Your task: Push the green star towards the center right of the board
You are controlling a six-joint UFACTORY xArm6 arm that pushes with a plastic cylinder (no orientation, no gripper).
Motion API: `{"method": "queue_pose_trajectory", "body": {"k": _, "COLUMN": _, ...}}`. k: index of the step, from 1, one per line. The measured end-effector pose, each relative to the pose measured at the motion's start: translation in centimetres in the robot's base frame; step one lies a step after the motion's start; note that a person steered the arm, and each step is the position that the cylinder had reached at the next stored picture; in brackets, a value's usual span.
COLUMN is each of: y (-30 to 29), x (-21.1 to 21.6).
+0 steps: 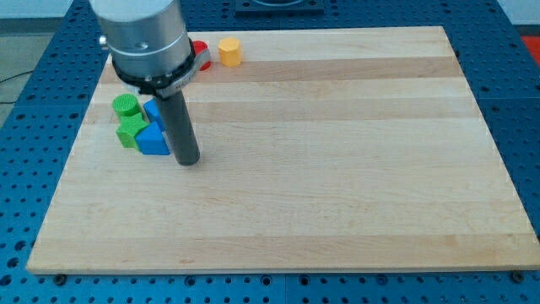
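The green star [130, 132] lies near the board's left edge, below a green round block [126, 105]. A blue triangular block [153, 140] touches the star's right side, and another blue block [153, 110] sits just above it, partly hidden by the rod. My tip [187, 159] rests on the board just right of the blue triangular block, a short way right of the green star.
A yellow hexagonal block [229, 51] sits near the board's top edge, with a red block [201, 54] to its left, partly hidden by the arm's grey body [143, 38]. The wooden board [337, 169] lies on a blue perforated table.
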State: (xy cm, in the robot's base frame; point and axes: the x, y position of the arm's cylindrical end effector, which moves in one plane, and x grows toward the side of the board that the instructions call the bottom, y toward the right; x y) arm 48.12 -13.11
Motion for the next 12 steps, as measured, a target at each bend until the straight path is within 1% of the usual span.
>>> {"method": "queue_pose_trajectory", "body": {"k": 2, "y": -6.8, "x": -1.9}}
{"method": "queue_pose_trajectory", "body": {"k": 3, "y": -6.7, "x": -2.5}}
{"method": "queue_pose_trajectory", "body": {"k": 5, "y": -0.9, "x": 0.1}}
{"method": "queue_pose_trajectory", "body": {"k": 6, "y": -0.2, "x": 0.1}}
{"method": "queue_pose_trajectory", "body": {"k": 8, "y": -4.9, "x": 1.0}}
{"method": "queue_pose_trajectory", "body": {"k": 9, "y": -6.1, "x": 1.0}}
{"method": "queue_pose_trajectory", "body": {"k": 10, "y": -12.6, "x": -0.1}}
{"method": "queue_pose_trajectory", "body": {"k": 11, "y": -17.3, "x": -0.8}}
{"method": "queue_pose_trajectory", "body": {"k": 12, "y": -14.1, "x": -3.3}}
